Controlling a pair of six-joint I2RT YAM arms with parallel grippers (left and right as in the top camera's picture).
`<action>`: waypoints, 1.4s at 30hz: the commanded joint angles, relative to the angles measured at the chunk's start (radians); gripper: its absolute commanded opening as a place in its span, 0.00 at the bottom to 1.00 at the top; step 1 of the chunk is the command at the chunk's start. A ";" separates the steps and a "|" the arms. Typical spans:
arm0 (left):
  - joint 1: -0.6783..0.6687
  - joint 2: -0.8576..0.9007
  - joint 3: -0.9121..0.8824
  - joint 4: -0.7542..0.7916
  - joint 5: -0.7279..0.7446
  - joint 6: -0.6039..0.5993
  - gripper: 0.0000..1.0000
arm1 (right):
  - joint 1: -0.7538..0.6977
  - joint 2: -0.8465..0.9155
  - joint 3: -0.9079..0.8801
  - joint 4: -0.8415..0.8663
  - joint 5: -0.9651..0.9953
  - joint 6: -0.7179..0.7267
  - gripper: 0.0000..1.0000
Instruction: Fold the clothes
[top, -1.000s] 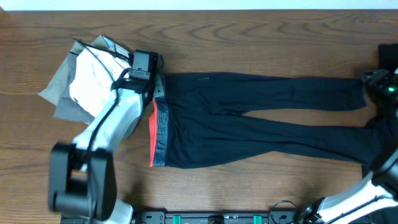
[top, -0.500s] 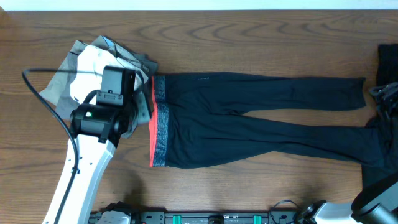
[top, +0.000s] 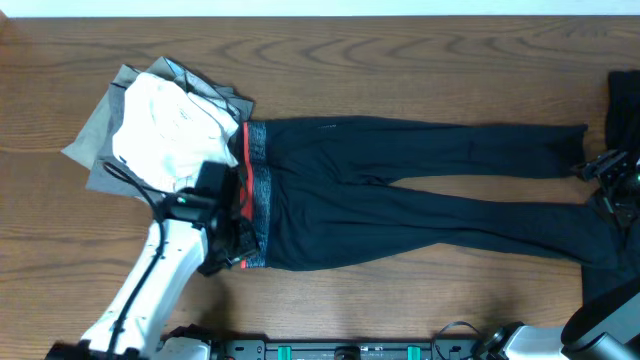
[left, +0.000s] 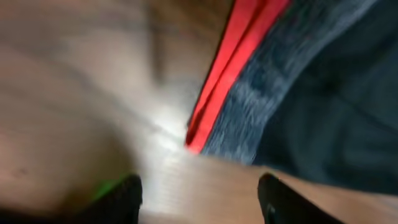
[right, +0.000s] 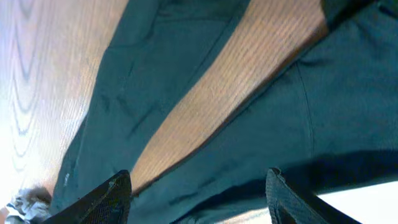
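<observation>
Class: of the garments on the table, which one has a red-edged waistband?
The long black leggings, spread lengthwise across the table; the white piece and grey piece heaped beside their waistband show no red.

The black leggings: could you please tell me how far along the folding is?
Done: the long black leggings lie flat, unfolded. In hand: the open left end effector hovers at the grey, coral-edged waistband corner, the open right end effector above the ankles. Left: every fold.

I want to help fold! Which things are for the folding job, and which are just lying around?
For folding: black leggings, white and grey pile, black garment at the right edge.
Just there: wooden table, black rail along its near edge.
</observation>
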 joint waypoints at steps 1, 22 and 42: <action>0.005 0.033 -0.063 0.080 0.080 -0.025 0.62 | 0.020 -0.009 0.002 -0.016 0.007 -0.028 0.68; 0.005 0.211 -0.066 0.174 0.119 -0.073 0.06 | 0.028 -0.009 -0.039 -0.043 0.166 -0.036 0.68; 0.005 -0.039 -0.061 0.048 -0.026 -0.105 0.06 | -0.003 -0.009 -0.406 0.148 0.452 0.151 0.64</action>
